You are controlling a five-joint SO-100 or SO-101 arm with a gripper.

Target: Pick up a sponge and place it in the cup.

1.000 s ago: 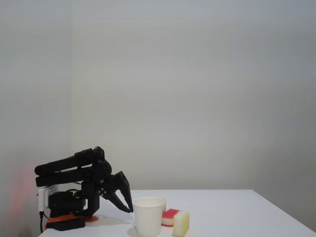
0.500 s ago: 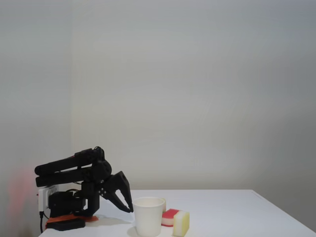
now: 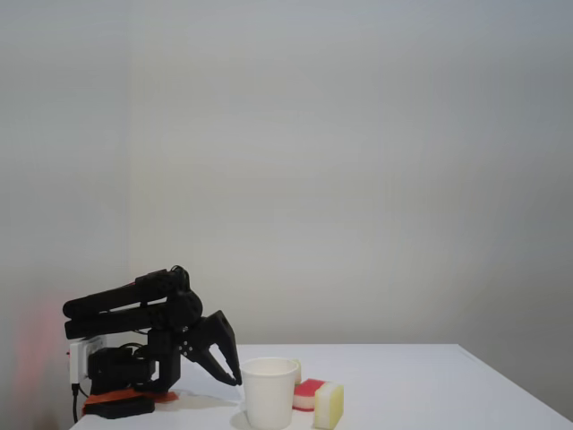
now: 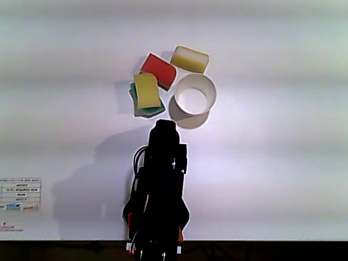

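Sponges (image 4: 147,91): four (one cup (image 4: 194,98))

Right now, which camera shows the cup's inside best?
The other view, looking straight down: the cup shows its full round rim and an empty white interior. The fixed view, from the side at table level, shows the cup as a wall and rim edge; its inside is hidden.

My base is mounted at one edge of a white table (image 4: 283,163). Lying directly on it: the cup (image 4: 194,98), upright; a red-topped sponge (image 4: 158,70); the sponge (image 4: 190,58); a yellow block (image 4: 147,91) atop a green pad (image 4: 142,108); a printed label (image 4: 20,194).
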